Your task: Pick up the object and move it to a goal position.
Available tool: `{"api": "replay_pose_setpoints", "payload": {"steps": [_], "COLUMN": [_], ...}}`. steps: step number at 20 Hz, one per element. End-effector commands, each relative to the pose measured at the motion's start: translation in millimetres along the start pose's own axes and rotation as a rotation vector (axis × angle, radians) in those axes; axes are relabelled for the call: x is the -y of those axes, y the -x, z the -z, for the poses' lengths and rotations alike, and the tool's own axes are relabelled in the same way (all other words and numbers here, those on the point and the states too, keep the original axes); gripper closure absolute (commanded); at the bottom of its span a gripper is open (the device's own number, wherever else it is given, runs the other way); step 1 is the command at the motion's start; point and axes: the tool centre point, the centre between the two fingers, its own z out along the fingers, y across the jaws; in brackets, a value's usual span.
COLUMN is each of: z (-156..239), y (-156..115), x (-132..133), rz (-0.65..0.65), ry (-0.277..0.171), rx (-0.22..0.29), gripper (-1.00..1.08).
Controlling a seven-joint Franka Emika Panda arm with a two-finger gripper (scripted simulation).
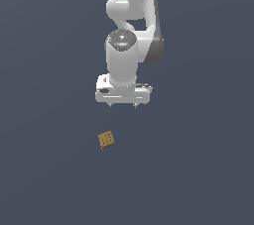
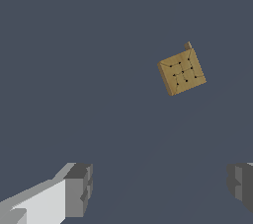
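The white robot gripper (image 1: 123, 104) is carried above the flat dark blue-grey surface (image 1: 44, 169), pointed straight down, with nothing between its fingers. In the wrist view the two grey finger pads (image 2: 79, 188) are seen far apart at opposite edges of the picture, so the jaws are judged to be spread wide; such a spread would be expected ahead of a grasp, since room is left for a block to pass between the pads.

The small tan-brown, cube-like block (image 1: 105, 140) with dark dots on its upper face is seen lying on the surface, turned at an angle to the line between the fingers. No contact with the gripper is shown: the block is set well apart from both pads and is not enclosed between them. In the exterior view it is found lower in the picture than the gripper and a little towards the exterior view's left. In the wrist view the block (image 2: 182, 72) is seen off the midline between the pads, nearer the side of the darker pad.

The pick is judged not yet begun; a sideways shift, perhaps a wrist turn to square the pads with the block's faces, and a descent would be called for. No goal marker can be made out
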Motion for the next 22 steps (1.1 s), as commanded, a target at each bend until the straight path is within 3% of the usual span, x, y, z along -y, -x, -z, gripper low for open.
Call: {"api": "replay_pose_setpoints", "payload": {"steps": [1, 13, 22], "z": [0, 7, -5], "y": [0, 6, -11], "x": [0, 8, -2], "rz": [0.000, 0.044, 0.090], "ry": [0.000, 0.006, 0.006], "rx": [0.000, 0.010, 0.006], "gripper": [-0.92, -0.92, -0.92]}}
